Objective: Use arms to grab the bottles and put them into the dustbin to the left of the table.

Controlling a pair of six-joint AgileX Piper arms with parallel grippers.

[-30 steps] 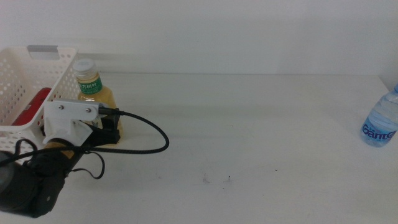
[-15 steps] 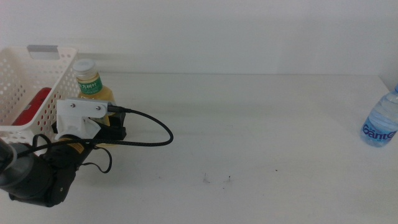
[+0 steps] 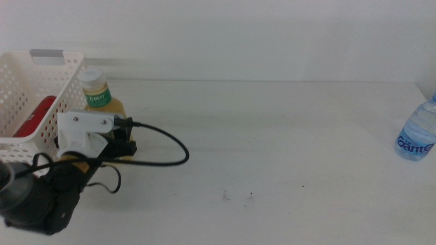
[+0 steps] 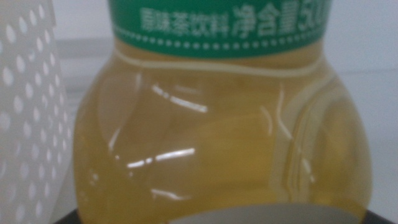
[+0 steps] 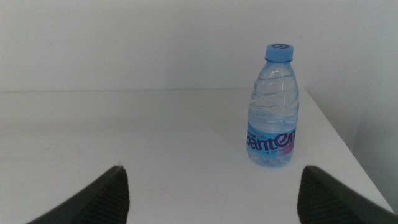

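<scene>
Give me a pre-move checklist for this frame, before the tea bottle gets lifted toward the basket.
1. Left gripper is at the tea bottle, which fills the left wrist view: ok.
2. Grip closed on the bottle: ok.
3. Bottle upright with white cap on: ok.
4. Dustbin right beside the bottle, red can already inside with room left: ok.
5. Right gripper waits open, facing the standing water bottle: ok.
6. Black cable loops loosely over the table, snagging nothing: ok.
</scene>
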